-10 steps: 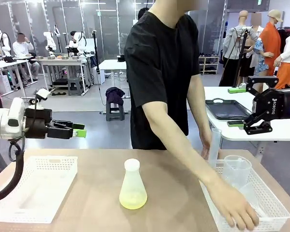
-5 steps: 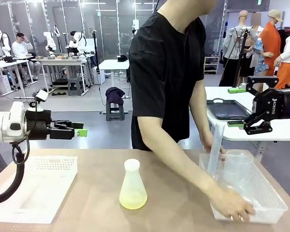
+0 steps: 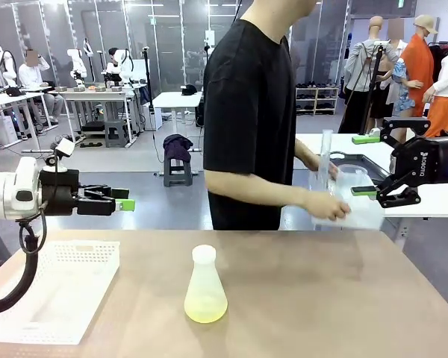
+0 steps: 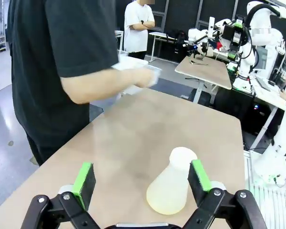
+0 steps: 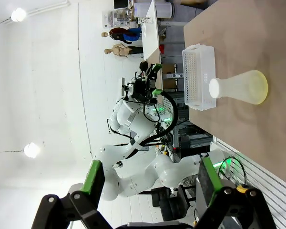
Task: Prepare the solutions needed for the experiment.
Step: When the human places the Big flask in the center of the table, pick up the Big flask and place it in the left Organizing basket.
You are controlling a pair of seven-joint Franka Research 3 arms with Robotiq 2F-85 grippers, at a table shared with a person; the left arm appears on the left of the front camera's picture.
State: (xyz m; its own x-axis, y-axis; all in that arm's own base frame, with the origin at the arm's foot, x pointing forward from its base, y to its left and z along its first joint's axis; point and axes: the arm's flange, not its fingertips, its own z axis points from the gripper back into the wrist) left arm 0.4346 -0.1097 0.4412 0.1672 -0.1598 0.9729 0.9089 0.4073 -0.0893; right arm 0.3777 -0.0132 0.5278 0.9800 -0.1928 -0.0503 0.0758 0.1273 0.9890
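Observation:
A translucent conical flask [image 3: 204,283] with a white top stands at the middle of the table, and the pale yellow-green solution [image 3: 205,308] lies in its bottom. My left gripper [image 3: 122,200] hovers open above the table's left side, well clear of the flask. In the left wrist view the flask [image 4: 171,189] stands ahead between the open fingers [image 4: 84,178]. My right gripper [image 3: 364,165] is open at the far right, above table height. From the right wrist view the flask [image 5: 241,87] is distant, and that gripper [image 5: 150,183] holds nothing.
A white mesh basket [image 3: 30,322] sits at the table's left. The person at the far side holds a second white basket [image 3: 358,212] with a clear beaker [image 3: 351,179] and tall cylinder [image 3: 325,160] in the air, close to my right gripper.
The person has lifted the right-hand basket, with its beaker and cylinder, off the table and up toward the far side. Both arms have stayed still.

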